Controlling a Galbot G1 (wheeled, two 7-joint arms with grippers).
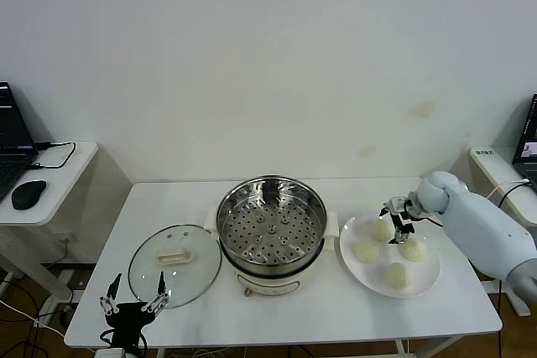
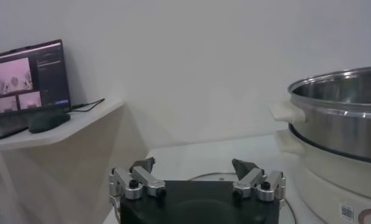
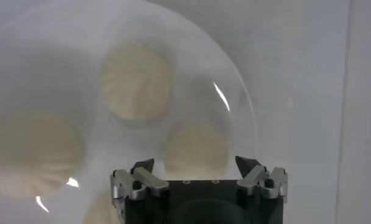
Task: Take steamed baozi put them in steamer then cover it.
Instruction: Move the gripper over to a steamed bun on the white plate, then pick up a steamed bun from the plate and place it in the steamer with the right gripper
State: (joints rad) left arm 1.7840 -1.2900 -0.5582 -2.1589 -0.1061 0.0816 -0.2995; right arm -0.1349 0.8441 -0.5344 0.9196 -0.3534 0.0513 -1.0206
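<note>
cover (image 1: pixel 174 261) flat, handle (image 1: pixel 175 255) lengthwise left-right

Four creamy-white round steamed buns (image 1: pixel 367 251) are seen on a flat white round plate (image 1: pixel 426 281). The shiny silver stainless-steel steamer pot (image 1: pixel 271 224), its tray patterned with rows of small dark holes, is carried on a cream-white base. The clear glass lid (image 1: pixel 174 253) is edged in metal, with a cream-white handle. The worktop (image 1: pixel 336 308) is plain white.

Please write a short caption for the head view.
Right claw over the baozi on the plate; steamer uncovered.
</note>
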